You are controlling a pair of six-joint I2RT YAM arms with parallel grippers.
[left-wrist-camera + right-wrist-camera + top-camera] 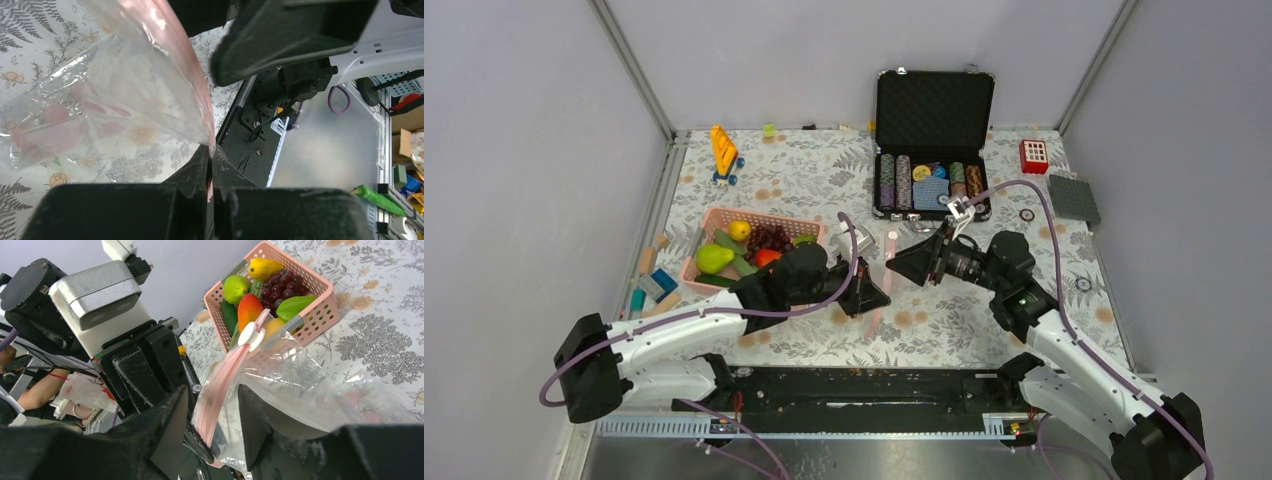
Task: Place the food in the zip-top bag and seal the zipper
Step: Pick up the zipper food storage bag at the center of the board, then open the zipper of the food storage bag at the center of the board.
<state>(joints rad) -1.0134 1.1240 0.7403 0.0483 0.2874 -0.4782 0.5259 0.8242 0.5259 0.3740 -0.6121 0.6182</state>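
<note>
gap left hand (211,160) / right hand (212,405): zip-top bag (300,385) | basket (325,315): open above

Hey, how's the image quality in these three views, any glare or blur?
Left wrist: white glare streaks on the zip-top bag, the left gripper dark and blurred up close. Right wrist: the right gripper soft, basket and food crisp. Top external: even light, sharp, no harsh shadows.

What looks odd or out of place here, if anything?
Nothing spilled or broken. The zip-top bag hangs crumpled, apparently empty, pinched at its zipper by the left gripper, while the food sits in the pink basket.
</note>
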